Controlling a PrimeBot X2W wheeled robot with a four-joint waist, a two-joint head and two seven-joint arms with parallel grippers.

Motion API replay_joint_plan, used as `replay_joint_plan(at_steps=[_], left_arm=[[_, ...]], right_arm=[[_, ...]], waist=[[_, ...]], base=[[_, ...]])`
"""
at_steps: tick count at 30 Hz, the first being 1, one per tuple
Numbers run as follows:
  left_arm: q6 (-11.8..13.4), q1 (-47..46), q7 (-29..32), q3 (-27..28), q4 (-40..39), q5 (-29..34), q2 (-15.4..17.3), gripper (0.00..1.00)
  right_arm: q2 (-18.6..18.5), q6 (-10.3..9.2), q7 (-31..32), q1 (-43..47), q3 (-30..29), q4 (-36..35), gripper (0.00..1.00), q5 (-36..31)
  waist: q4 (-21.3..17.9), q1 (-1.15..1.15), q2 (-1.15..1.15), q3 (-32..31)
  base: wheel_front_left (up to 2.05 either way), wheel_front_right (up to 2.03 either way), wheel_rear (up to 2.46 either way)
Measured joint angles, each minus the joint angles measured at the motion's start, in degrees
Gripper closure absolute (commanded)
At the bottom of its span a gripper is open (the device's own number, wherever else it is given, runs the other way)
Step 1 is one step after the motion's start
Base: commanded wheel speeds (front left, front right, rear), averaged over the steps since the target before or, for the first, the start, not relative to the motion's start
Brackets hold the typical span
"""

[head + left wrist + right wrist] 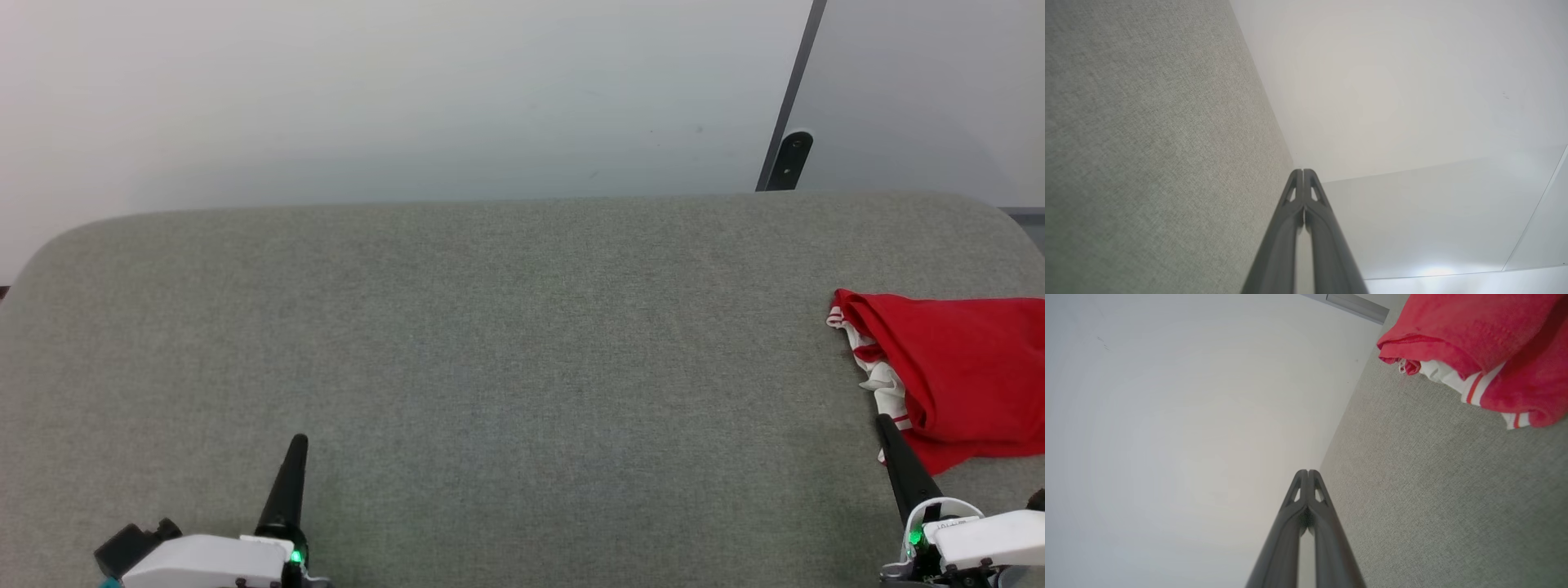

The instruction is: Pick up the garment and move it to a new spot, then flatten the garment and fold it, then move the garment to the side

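Items counted: one garment (pixel 963 367); two grippers, namely left gripper (pixel 299 443) and right gripper (pixel 884 423); one grey bench (pixel 490 343); one dark wall fitting (pixel 790 159).

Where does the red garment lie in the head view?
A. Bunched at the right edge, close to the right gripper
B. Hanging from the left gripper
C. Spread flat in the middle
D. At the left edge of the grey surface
A: the garment sits bunched at the right edge of the grey surface, close to the right gripper, which is shut and holds nothing.
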Motion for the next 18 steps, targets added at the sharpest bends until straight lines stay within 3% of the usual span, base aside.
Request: replay_joint_plan(at_steps=[18], left_arm=[[-0.4,-2.0,2.0,0.8,1.3,-7.6,-0.3,1.0]], right_arm=[[0.9,-0.01,-0.7,-1.5,-0.5,1.8,1.0,7.0]], waist=[[0.1,0.0,0.0,0.0]], base=[[0.0,0.0,0.0]])
